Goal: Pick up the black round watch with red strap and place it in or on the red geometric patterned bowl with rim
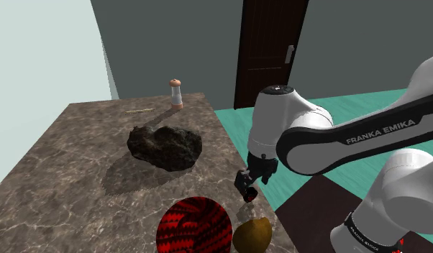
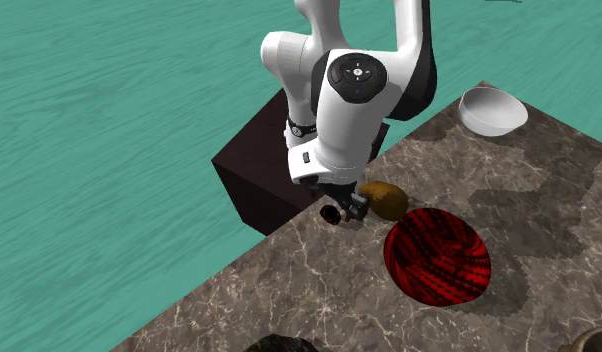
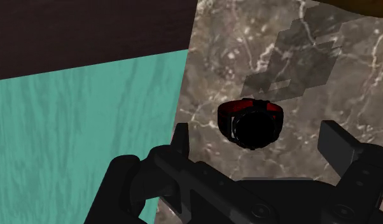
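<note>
A black round watch with a red strap [image 3: 250,122] lies on the marble tabletop [image 1: 78,165], close to the edge on the stand's side. My gripper [image 3: 257,137] hangs just over it, open, one finger on each side and neither touching it. In the shoulder view the gripper [image 1: 247,181] stands low at the table's right edge, with the watch [image 1: 249,192] under it. The red bowl with a black geometric pattern [image 1: 194,225] sits a short way to the shoulder view's left of the gripper. In the second exterior view the watch [image 2: 332,213] lies under the gripper [image 2: 341,207], left of the bowl [image 2: 437,255].
A brown rounded object [image 1: 252,233] sits between the bowl and the table edge, close to the gripper. A dark rock-like lump [image 1: 165,146] lies mid-table, a small shaker [image 1: 176,93] at the far end. A white bowl [image 2: 492,108] stands near a corner. Teal floor [image 3: 76,127] lies beyond the edge.
</note>
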Controlling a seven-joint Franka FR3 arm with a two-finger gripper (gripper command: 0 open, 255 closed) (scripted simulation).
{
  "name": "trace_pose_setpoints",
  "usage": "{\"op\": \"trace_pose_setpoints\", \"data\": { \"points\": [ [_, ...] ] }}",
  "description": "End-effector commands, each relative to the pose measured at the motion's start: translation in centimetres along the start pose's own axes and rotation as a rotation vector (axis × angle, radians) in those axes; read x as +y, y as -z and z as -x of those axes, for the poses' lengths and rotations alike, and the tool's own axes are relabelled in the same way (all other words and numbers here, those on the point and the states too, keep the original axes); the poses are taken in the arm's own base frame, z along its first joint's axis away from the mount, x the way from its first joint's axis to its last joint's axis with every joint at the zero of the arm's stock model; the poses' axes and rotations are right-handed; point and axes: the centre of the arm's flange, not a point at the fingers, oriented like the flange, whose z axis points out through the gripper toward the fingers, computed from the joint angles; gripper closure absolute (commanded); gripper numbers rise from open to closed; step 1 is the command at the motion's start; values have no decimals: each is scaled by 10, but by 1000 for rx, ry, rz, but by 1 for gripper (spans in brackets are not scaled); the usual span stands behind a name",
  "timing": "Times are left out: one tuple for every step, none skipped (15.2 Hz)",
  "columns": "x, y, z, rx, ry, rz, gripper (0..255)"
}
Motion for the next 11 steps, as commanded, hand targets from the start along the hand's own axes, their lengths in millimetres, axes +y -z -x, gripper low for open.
{"op": "trace_pose_setpoints", "data": {
  "points": [
    [-3,-11,-2,1,-1,-1,0],
    [-3,-16,-2,1,-1,-1,0],
    [-3,-21,-2,1,-1,-1,0],
    [-3,-27,-2,1,-1,-1,0],
    [-3,-32,-2,1,-1,-1,0],
    [-3,-37,-2,1,-1,-1,0],
    [-3,-40,-2,1,-1,-1,0],
    [-3,-40,-2,1,-1,-1,0],
    [-3,-40,-2,1,-1,-1,0],
    [-3,-40,-2,1,-1,-1,0],
    [-3,-40,-2,1,-1,-1,0]
  ]
}}
